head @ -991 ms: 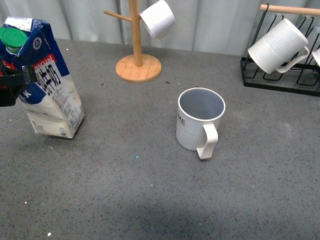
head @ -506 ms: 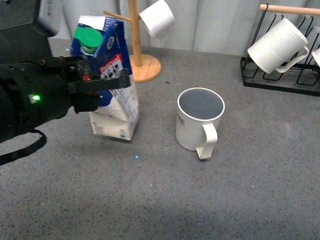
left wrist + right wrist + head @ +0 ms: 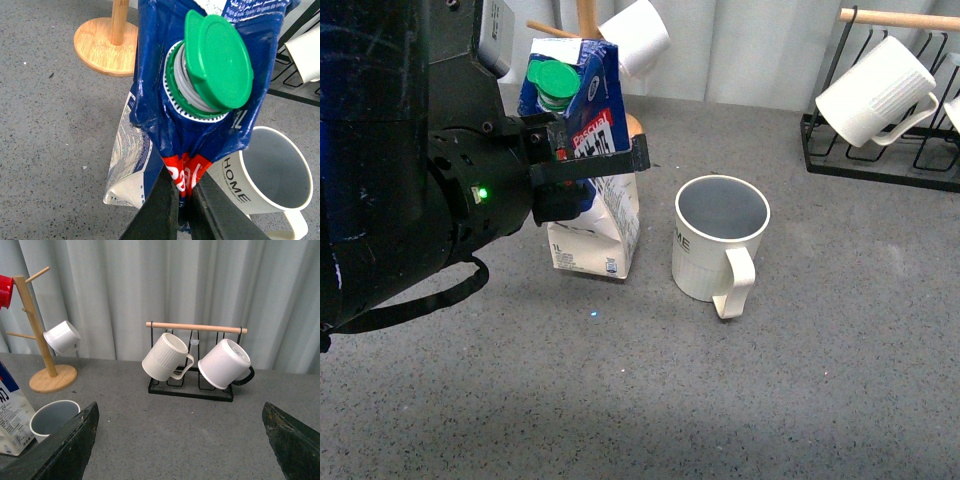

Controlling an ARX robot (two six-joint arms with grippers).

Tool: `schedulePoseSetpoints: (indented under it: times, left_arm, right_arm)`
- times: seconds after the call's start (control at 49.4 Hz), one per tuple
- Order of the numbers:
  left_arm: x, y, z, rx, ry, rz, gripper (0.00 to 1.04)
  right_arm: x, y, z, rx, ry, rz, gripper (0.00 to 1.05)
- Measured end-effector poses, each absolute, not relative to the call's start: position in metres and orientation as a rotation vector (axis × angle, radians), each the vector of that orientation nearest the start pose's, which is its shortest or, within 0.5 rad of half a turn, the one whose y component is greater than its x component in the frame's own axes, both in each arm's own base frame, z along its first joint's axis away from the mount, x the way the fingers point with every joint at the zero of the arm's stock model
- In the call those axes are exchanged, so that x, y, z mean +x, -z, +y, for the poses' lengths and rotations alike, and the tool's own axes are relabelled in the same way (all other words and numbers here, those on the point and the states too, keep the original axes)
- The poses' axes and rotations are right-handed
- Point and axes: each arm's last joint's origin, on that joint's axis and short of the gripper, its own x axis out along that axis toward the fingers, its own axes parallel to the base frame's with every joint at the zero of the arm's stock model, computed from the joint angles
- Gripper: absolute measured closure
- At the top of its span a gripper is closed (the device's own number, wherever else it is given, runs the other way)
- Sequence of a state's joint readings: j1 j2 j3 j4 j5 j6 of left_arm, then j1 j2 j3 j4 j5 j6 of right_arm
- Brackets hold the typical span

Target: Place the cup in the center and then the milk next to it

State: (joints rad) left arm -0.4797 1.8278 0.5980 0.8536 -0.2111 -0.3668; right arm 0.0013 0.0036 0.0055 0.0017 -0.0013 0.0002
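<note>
The cup [image 3: 718,245], off-white and ribbed with "HOME" lettering, stands upright mid-table, handle toward me. The milk [image 3: 592,205], a blue-and-white carton with a green cap, hangs tilted just left of the cup with a small gap; whether its base touches the table I cannot tell. My left gripper [image 3: 605,152] is shut on the carton's near edge, below the cap. In the left wrist view the jaws [image 3: 182,200] pinch the red-printed fold below the cap, with the cup [image 3: 262,182] right beside the milk [image 3: 152,75]. My right gripper [image 3: 180,440] is open and holds nothing. It is apart from the cup [image 3: 52,417] and milk [image 3: 10,427].
A wooden mug tree [image 3: 588,40] with a white mug [image 3: 638,35] stands behind the carton. At the back right a black rack [image 3: 880,165] holds a white ribbed mug [image 3: 875,90]. A red mug [image 3: 5,290] hangs on the tree in the right wrist view.
My left arm has carried the milk from the table's far left rightward to just beside the cup. The cup has not moved.
</note>
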Motion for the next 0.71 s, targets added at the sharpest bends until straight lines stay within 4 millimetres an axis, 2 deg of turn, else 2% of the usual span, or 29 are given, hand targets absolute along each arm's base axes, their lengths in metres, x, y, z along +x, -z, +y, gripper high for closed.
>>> schedulePoseSetpoints:
  times: [0.344, 0.587, 0.627, 0.708]
  left_arm:
    - [0.284, -0.106, -0.154, -0.219, 0.215, 0.401, 1.01]
    - [0.282, -0.104, -0.157, -0.217, 0.219, 0.408, 1.01]
    - [0.282, -0.104, -0.157, -0.217, 0.218, 0.408, 0.97]
    - [0.282, -0.104, -0.157, -0.217, 0.221, 0.409, 0.82]
  right_arm:
    - [0.098, -0.165, 0.0, 0.0, -0.003, -0.003, 0.09]
    - [0.098, -0.165, 0.0, 0.0, -0.003, -0.003, 0.09]
    - [0.098, -0.165, 0.0, 0.0, -0.003, -0.003, 0.09]
    - [0.098, -0.165, 0.0, 0.0, -0.003, -0.003, 0.09]
